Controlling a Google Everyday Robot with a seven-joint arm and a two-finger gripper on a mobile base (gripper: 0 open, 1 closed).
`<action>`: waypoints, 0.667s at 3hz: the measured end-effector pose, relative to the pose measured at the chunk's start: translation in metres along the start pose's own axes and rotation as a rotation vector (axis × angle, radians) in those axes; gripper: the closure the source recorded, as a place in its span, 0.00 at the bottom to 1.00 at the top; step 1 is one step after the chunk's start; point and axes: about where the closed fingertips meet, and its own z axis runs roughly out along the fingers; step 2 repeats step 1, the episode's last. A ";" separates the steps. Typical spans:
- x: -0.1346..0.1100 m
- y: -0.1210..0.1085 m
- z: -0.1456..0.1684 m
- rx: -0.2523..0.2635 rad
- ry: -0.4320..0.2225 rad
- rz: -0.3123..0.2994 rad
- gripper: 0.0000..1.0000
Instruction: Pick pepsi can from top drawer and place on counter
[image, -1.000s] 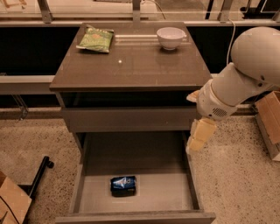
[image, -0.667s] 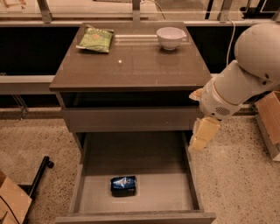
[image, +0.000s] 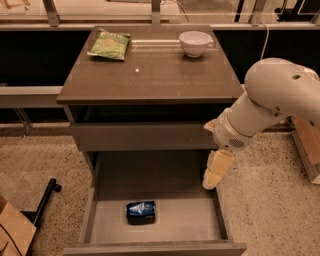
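The pepsi can (image: 141, 211), blue with white marks, lies on its side on the floor of the pulled-out drawer (image: 100, 220), near its front and left of centre. The gripper (image: 217, 171) hangs pale yellow from the white arm (image: 272, 102) over the drawer's right rim. It is above and to the right of the can, apart from it and holding nothing that shows. The counter (image: 150, 75) is the grey-brown top of the cabinet, above and behind the drawer.
A green snack bag (image: 110, 45) lies at the counter's back left and a white bowl (image: 195, 42) at its back right. A cardboard box (image: 12, 230) and a black bar (image: 45, 200) are on the speckled floor at left. A wooden box (image: 306, 147) is at right.
The gripper has moved down and a little left, towards the drawer's right side. The can, bowl and bag have not moved.
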 end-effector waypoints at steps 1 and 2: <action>0.000 0.000 0.000 0.000 0.000 0.000 0.00; 0.000 0.000 0.000 0.000 0.000 0.000 0.00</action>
